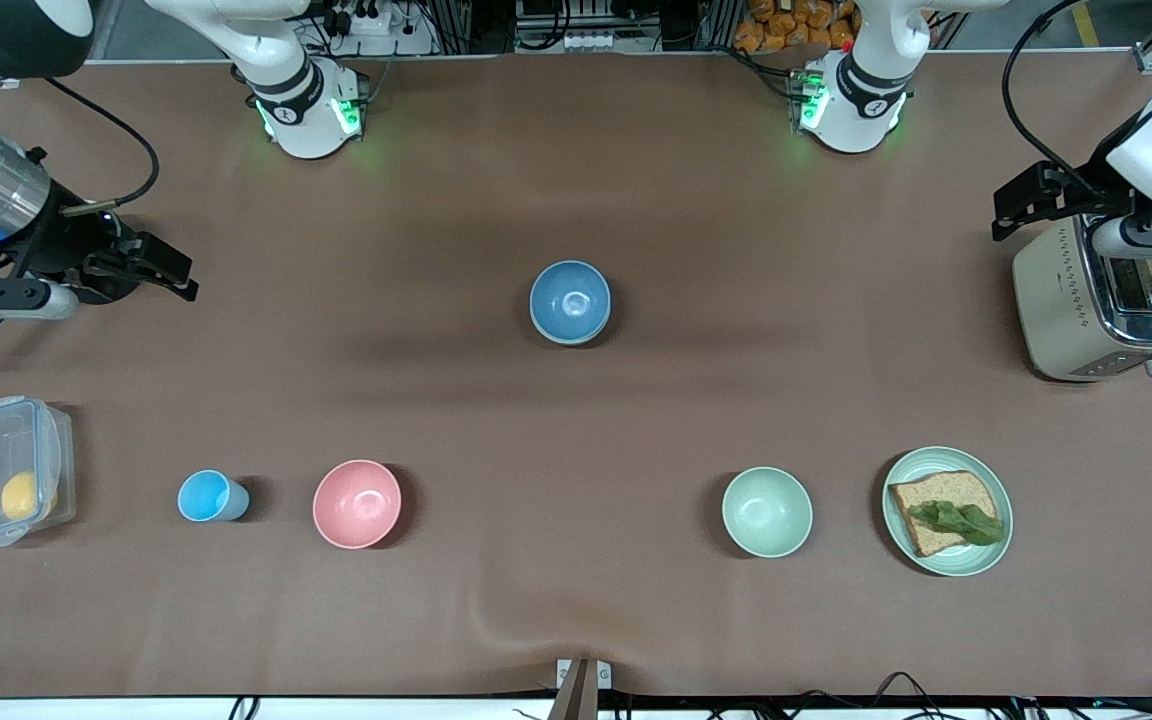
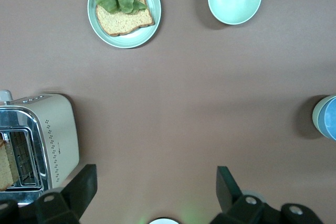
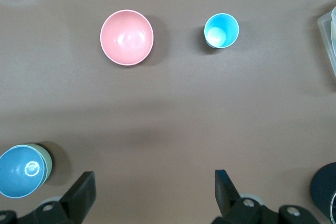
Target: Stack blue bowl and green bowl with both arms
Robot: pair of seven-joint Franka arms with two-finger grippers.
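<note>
1. The blue bowl [image 1: 570,298] sits upright, mouth up, in the middle of the brown surface [image 1: 576,420], nested inside the green bowl [image 3: 46,160]. Being round, it has no long axis.
2. Of the green bowl only a thin pale sage rim shows around the blue bowl's edge in the wrist views.
3. The left hand [image 2: 156,184] hangs with its fingers spread wide and holding nothing, over the toaster [image 1: 1106,305], which stands toward the left arm's end of the surface from the blue bowl.
4. The right hand [image 3: 155,191] is also spread wide and empty, over the surface toward the right arm's end from the blue bowl.
5. Nearer to the front camera than the blue bowl, and toward the left arm's end, stand a mint-green bowl [image 1: 766,511] and a green plate [image 1: 996,490] carrying a slice of bread [image 1: 936,495] topped with a lettuce leaf [image 1: 956,520].
6. Nearer to the front camera than the blue bowl, toward the right arm's end, stand a pink bowl [image 1: 357,503], a small light-blue cup [image 1: 210,496] and a clear lidded container [image 1: 6,470] with a yellow item inside.
</note>
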